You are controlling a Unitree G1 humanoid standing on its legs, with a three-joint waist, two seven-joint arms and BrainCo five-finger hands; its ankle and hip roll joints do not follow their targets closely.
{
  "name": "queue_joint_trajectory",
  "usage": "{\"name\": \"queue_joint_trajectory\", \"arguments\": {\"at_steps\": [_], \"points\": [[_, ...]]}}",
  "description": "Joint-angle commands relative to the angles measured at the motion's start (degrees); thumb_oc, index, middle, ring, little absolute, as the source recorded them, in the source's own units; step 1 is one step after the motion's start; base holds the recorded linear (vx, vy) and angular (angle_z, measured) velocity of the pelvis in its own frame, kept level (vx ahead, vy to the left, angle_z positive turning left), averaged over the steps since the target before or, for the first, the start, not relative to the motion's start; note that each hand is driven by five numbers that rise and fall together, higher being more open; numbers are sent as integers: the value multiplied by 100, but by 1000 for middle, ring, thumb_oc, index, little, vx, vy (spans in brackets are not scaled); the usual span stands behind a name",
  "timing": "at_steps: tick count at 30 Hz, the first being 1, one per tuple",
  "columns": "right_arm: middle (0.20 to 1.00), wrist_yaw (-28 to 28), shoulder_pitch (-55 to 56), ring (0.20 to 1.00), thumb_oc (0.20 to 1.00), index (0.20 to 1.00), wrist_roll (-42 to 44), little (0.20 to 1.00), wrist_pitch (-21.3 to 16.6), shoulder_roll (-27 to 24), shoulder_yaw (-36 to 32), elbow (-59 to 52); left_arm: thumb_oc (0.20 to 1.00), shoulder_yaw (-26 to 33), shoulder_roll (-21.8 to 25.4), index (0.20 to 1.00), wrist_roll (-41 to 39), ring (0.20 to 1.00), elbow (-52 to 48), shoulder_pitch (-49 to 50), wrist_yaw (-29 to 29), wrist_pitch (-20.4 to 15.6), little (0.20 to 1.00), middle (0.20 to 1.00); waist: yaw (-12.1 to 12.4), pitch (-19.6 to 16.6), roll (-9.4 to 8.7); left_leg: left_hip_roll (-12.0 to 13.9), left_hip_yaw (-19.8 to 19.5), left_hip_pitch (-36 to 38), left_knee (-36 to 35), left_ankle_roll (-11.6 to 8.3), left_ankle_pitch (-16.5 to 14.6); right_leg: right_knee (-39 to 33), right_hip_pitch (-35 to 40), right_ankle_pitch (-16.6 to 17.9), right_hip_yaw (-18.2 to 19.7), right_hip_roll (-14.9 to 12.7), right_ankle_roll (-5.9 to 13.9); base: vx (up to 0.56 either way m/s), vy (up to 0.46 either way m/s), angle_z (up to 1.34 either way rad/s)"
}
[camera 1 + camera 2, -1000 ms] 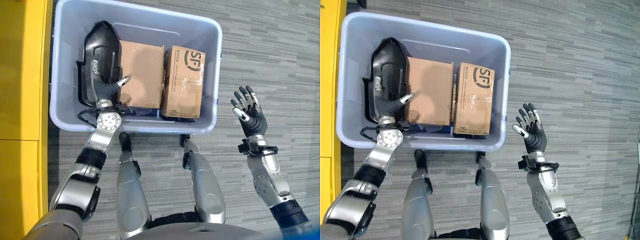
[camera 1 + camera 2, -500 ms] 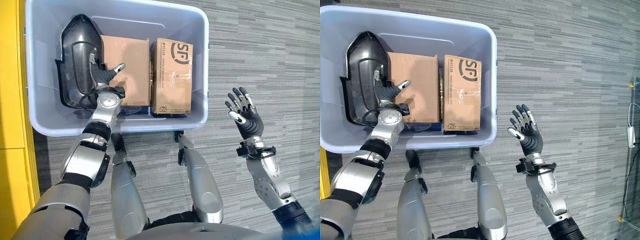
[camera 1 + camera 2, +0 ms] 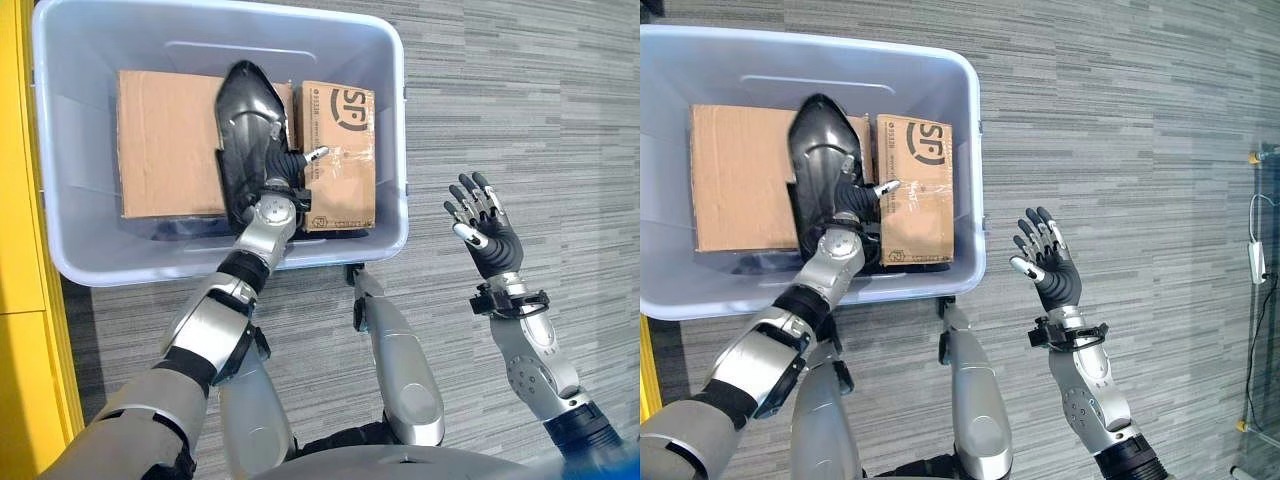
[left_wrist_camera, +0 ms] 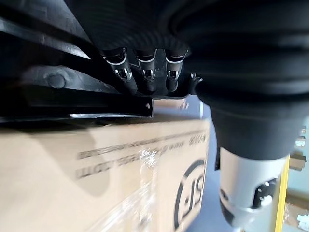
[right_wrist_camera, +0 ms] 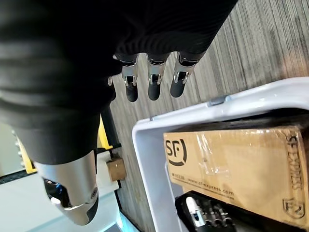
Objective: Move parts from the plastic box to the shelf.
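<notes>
Black moulded plastic part (image 3: 248,135), long and shell-shaped, lies inside the pale blue plastic box (image 3: 60,250), over the seam between the two cartons. It is touched by the left hand (image 3: 287,170), whose fingers (image 4: 145,77) are spread against the part, presumably so it can be lifted clear of the box wall. Large plain brown cardboard carton (image 3: 165,140) is seen lying flat toward the box's left wall; smaller printed, taped cardboard carton (image 3: 340,150) lies against the box's right wall. Both are packed side by side, leaving little free room. Right hand (image 3: 483,225) is held outside the box, beyond its right wall, above grey striped floor (image 3: 520,100), fingers spread and empty, probably kept out of the way. Shelf is not identified with certainty.
</notes>
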Motion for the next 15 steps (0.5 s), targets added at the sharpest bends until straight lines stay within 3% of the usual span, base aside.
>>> {"name": "queue_joint_trajectory", "arguments": {"at_steps": [1,4,5,8,10,15], "points": [[1000,-87,-102,1000,1000,1000,72,1000,-209,265,-223,-252,1000,270,337,1000,-350,1000,-654,398,-62,-304,1000,1000,196,47,-566,413,-407,-542,627,-60,-13,-42,361,63,96,-646,424,0,0,0],[1000,-109,-88,1000,1000,1000,53,1000,-209,289,-271,-258,1000,307,419,1000,-371,1000,-1128,613,-10,-391,1000,1000,248,47,-490,397,-411,-532,612,-54,-9,-34,367,50,93,-659,418,12,1,0],[1000,-156,-7,1000,1000,1000,-46,1000,-230,324,-438,-322,1000,627,759,1000,-152,1000,-2341,1161,230,-578,1000,1000,360,47,-330,356,-399,-535,576,-39,1,-27,369,24,72,-696,412,28,4,-3],[1000,-188,21,1000,1000,1000,-105,1000,-231,345,-508,-302,1000,914,957,1000,70,1000,-2909,1471,376,-618,1000,1000,429,47,-247,333,-386,-520,553,-32,-2,-30,385,9,61,-715,407,30,10,-3],[1000,-155,85,1000,1000,1000,-168,1000,-244,323,-705,-332,1000,1561,1331,1000,567,1000,-3977,2091,555,-741,1000,1000,547,47,-123,314,-380,-525,555,-25,-28,-19,397,-24,52,-751,400,27,-5,4],[1000,-15,241,1000,1000,1000,-225,1000,-230,226,-920,-493,1000,2394,1486,1000,1029,1000,-5695,3020,606,-991,1000,1000,674,47,-9,257,-383,-486,533,-7,-70,-20,466,-72,9,-804,396,10,-2,5]]}}
